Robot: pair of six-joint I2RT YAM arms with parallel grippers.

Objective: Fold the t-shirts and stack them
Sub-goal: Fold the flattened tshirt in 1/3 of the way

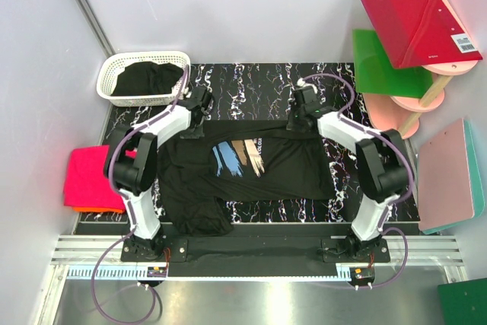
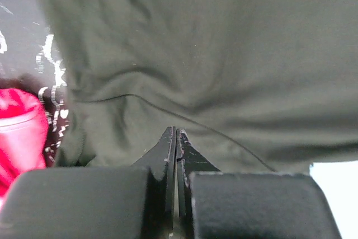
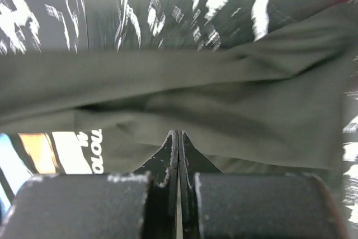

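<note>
A black t-shirt with a blue, tan and white brushstroke print lies spread across the table's middle, one part bunched at the near left. My left gripper is at the shirt's far left edge. Its jaws are shut, and the tips point at wrinkled black cloth, with nothing seen between them. My right gripper is at the far right edge, shut too. Its tips are over a folded band of the shirt. Another black t-shirt fills the basket. Folded pink and orange t-shirts lie at the left.
A white lattice basket stands at the far left corner of the black marbled table. Red, green and pink flat boards sit on a stand off the table's right side.
</note>
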